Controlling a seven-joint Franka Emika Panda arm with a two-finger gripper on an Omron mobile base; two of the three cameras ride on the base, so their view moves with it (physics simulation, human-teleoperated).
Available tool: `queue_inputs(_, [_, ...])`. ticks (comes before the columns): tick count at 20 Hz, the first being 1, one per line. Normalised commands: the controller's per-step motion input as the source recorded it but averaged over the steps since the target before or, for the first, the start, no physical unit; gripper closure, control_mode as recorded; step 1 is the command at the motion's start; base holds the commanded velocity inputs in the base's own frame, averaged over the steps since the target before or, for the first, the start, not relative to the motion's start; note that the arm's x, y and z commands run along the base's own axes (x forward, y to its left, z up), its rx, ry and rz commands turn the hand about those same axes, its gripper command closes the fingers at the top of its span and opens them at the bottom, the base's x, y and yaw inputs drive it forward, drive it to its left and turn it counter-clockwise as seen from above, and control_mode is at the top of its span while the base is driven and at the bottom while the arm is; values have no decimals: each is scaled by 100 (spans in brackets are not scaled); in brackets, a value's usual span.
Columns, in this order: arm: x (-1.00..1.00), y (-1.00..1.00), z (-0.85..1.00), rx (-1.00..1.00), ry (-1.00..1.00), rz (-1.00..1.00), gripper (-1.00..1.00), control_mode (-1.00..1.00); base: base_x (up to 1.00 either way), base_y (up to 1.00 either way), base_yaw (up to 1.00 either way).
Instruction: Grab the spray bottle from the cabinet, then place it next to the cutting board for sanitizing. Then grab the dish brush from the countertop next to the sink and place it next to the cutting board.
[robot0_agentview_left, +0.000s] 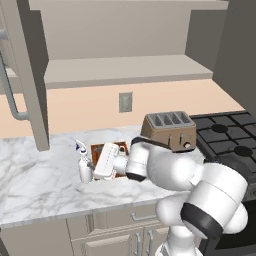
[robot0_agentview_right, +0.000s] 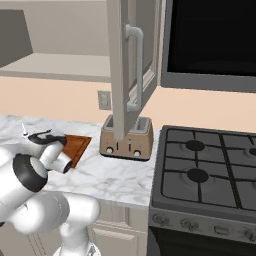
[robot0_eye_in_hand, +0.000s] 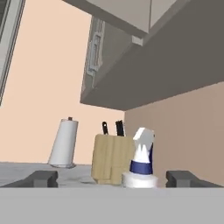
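Spray bottle (robot0_agentview_left: 84, 169) upright on countertop (robot0_agentview_left: 40, 175), just beside left edge of cutting board (robot0_agentview_left: 107, 148), placed for sanitizing. Gripper (robot0_eye_in_hand: 113, 178) released, 2 fingers (robot0_eye_in_hand: 43, 178) flanking bottle without touching. Toaster (robot0_agentview_left: 169, 131) beyond board's right edge.

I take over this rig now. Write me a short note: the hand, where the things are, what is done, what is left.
Hand: open, low at the countertop, one finger on each side of the spray bottle, not gripping it.
Spray bottle: upright on the countertop, right beside the cutting board, on the side away from the toaster.
Cabinet: door open.
Done: bottle out of the cabinet and set next to the board.
Left: pull the hand away, fetch the dish brush from beside the sink, and place it next to the board.
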Motion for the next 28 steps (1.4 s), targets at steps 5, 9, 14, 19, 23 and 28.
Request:
queue_inputs(5, [-48,-25,99,0,-3,-8,-100,-100,0,0,0])
queue_inputs(9, [-51,-29,96,0,5,-13,-100,-100,0,0,0])
queue_inputs(14, [-72,-28,100,-3,28,-18,-100,-100,0,0,0])
queue_inputs(19, [-57,-27,97,-3,48,-26,-100,-100,0,0,0])
queue_inputs(23, [-48,-34,99,-13,49,-25,-100,-100,0,0,0])
queue_inputs(28, [-31,-47,99,-27,51,-20,-100,-100,0,0,0])
